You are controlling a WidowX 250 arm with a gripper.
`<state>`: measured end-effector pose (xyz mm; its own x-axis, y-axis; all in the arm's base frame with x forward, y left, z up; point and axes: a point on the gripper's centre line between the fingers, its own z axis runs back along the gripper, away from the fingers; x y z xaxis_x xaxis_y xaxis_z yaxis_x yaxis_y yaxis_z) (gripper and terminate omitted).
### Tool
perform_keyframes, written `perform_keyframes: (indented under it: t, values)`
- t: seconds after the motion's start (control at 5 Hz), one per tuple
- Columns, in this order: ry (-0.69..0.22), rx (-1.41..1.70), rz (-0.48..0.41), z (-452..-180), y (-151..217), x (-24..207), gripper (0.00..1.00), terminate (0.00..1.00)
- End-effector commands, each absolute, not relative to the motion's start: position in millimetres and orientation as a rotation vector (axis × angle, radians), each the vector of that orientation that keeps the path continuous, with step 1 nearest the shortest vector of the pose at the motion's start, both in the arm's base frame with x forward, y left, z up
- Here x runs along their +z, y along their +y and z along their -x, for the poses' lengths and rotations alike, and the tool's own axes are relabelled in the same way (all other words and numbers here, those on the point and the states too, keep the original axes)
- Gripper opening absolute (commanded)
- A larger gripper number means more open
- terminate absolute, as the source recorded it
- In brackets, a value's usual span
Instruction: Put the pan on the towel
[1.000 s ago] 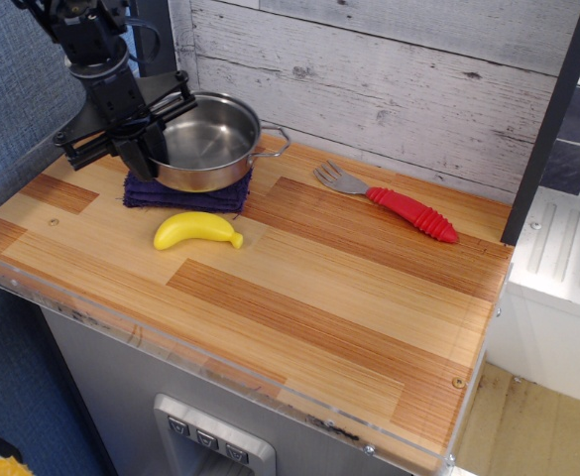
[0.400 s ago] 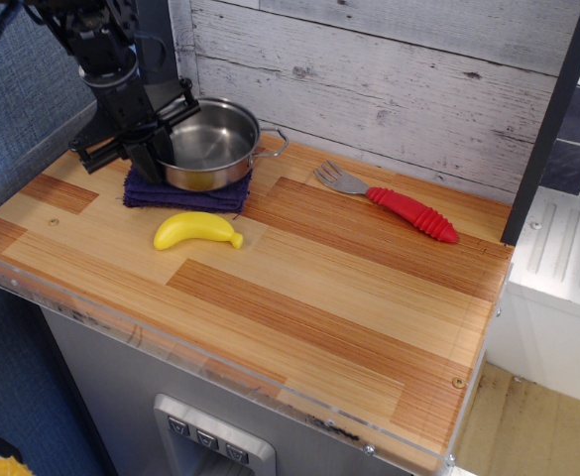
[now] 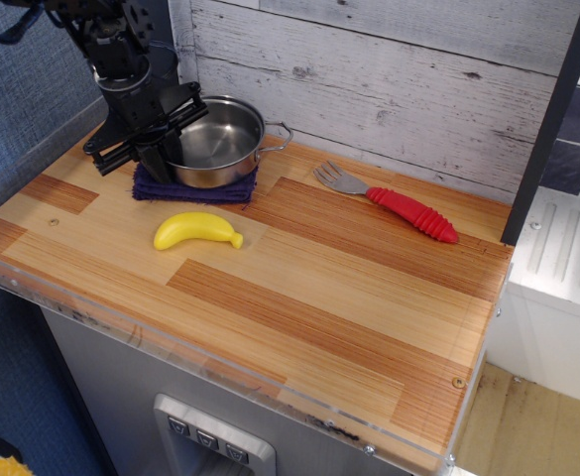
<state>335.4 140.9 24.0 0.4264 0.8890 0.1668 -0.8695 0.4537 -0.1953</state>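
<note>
nearest lies a yellow plastic banana (image 3: 196, 230) on bare wooden counter (image 3: 349, 297), with wide open room to its right. behind it the round shiny steel pan (image 3: 213, 142) sits upright on the folded dark purple towel (image 3: 192, 188), its wire loop handle (image 3: 280, 133) pointing right toward a red-handled fork (image 3: 389, 203). the black gripper (image 3: 154, 137) is clamped on the pan's left rim, near the back wall.

The pan (image 3: 215, 142), towel (image 3: 192, 187) and tool (image 3: 157, 139) have shifted slightly back and right.
</note>
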Motion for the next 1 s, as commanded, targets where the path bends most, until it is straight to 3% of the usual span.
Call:
perform_keyframes:
  t: [0.0,0.4,0.8]
  values:
    - [-0.261,1.111,0.076,-334,131,28,1.0,0.0]
    - [-0.292,1.125,0.09,-329,131,40,1.0,0.0]
    - [-0.383,1.146,0.138,-333,134,82,1.0,0.0]
